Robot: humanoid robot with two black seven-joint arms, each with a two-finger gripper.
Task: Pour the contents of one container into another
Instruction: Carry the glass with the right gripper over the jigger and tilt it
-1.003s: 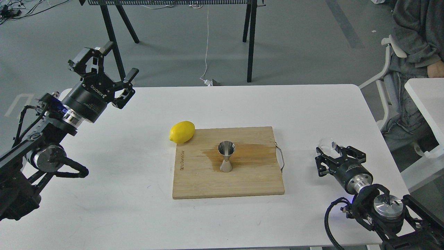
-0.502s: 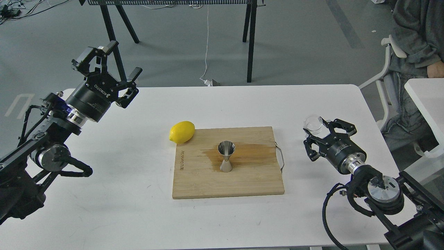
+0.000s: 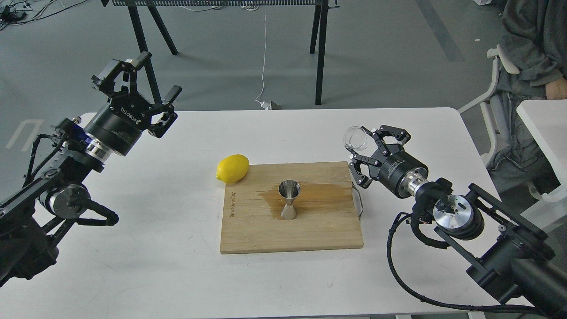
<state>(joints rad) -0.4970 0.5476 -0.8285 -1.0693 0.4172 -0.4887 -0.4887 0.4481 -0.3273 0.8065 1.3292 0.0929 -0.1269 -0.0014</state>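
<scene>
The steel jigger (image 3: 289, 199) stands upright near the middle of the wooden cutting board (image 3: 310, 230). My right gripper (image 3: 361, 146) is raised above the board's right edge, shut on the small clear glass cup (image 3: 355, 138), which tilts a little to the left. The cup is up and to the right of the jigger, well apart from it. At the far left my left gripper (image 3: 148, 86) is held high over the table's back left corner, open, with nothing between its fingers.
A yellow lemon (image 3: 232, 168) lies at the board's back left corner. A wet brown stain (image 3: 319, 191) spreads across the board around the jigger. A metal handle (image 3: 358, 201) sticks out of the board's right side. A seated person (image 3: 531, 53) is at the far right.
My right arm has lifted the glass cup from the table's right side and carried it up and left, toward the board. The left gripper shifted slightly, then held still.
</scene>
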